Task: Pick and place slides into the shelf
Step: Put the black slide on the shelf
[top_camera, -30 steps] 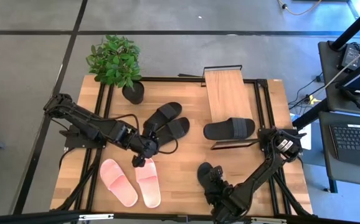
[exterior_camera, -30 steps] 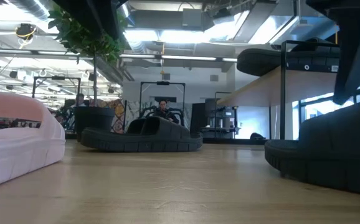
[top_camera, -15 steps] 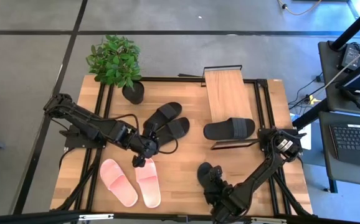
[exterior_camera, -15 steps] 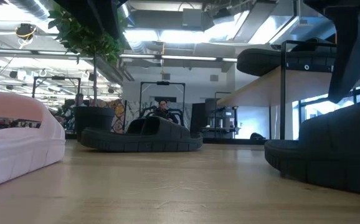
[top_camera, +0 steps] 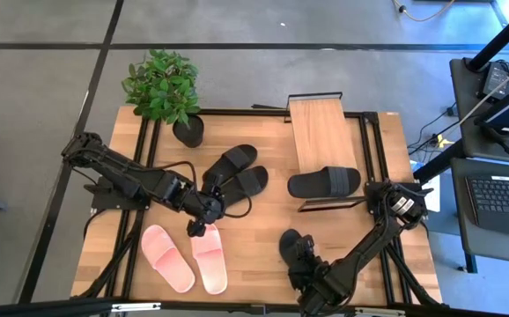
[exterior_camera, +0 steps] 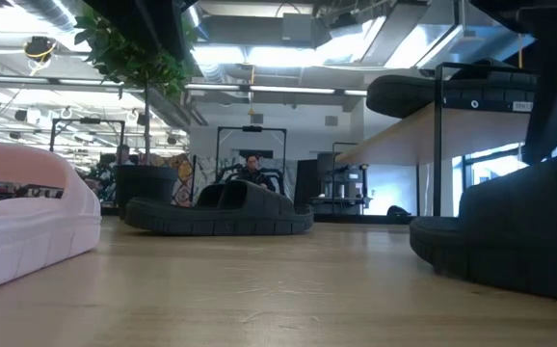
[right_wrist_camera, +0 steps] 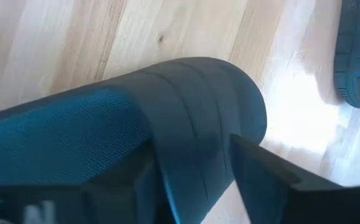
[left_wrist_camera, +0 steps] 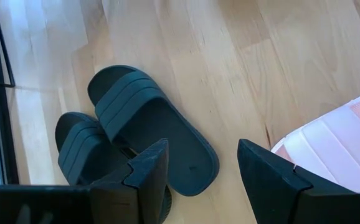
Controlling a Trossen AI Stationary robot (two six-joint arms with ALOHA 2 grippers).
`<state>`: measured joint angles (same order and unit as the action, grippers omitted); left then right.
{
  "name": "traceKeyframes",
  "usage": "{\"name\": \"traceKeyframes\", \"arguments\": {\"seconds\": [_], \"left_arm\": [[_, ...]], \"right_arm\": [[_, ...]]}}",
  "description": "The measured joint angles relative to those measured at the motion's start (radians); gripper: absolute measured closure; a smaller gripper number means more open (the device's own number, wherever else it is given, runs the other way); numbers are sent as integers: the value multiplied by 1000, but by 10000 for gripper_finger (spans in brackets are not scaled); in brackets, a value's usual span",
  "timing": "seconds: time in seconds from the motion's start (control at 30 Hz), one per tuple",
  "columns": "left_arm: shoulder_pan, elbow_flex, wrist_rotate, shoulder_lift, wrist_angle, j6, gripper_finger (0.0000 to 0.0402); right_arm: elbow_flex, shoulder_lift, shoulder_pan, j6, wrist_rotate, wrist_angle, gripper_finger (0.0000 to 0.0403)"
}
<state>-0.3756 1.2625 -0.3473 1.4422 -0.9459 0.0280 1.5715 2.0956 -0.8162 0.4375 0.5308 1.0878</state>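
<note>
Tabletop (top_camera: 263, 220), light wood, black frame rails at both sides. Potted plant (top_camera: 162, 88) at the far left corner.

Shelf (top_camera: 320, 132) stands at the far right of centre, pale board top. One black slide (top_camera: 325, 182) lies across its near end.

Pair of black slides (top_camera: 235, 172) lies side by side near the table's middle, just beyond the left gripper. Left wrist view shows the same pair (left_wrist_camera: 136, 134), overlapping at one edge.

Two pink slides (top_camera: 184, 255) lie side by side at the near left, soles down. The low view shows one pink slide (exterior_camera: 28, 222) close to the camera.

A further black slide (top_camera: 294, 251) lies at the near edge, right of centre, under the right arm.

Left gripper (top_camera: 203, 216) hangs over bare wood between the black pair and the pink pair. Fingers (left_wrist_camera: 146, 177) stand apart with wood showing between them; nothing held.

Right gripper (top_camera: 306, 264) is down on the near black slide. In the right wrist view its fingers (right_wrist_camera: 264, 177) straddle the slide's wide strap (right_wrist_camera: 192, 106), one on each side. Whether they press on it cannot be told.
</note>
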Motion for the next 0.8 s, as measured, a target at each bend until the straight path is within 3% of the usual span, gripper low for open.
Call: {"name": "traceKeyframes", "arguments": {"seconds": [0.33, 0.43, 0.53, 0.7, 0.8], "left_arm": [[0, 0, 0, 0, 0, -10, 217], [0, 0, 13, 0, 2, -67, 217], [-4, 0, 103, 0, 11, -86, 217], [-52, 0, 147, 0, 62, -48, 218], [-97, 23, 148, 0, 104, 16, 222]], "right_arm": [[5, 0, 0, -2, 10, 13, 384], [43, 0, 4, 16, -6, 66, 388], [124, 0, 21, 96, -17, 185, 384], [348, 0, 63, 186, -13, 443, 390], [525, 0, 102, 230, -22, 485, 391]]}}
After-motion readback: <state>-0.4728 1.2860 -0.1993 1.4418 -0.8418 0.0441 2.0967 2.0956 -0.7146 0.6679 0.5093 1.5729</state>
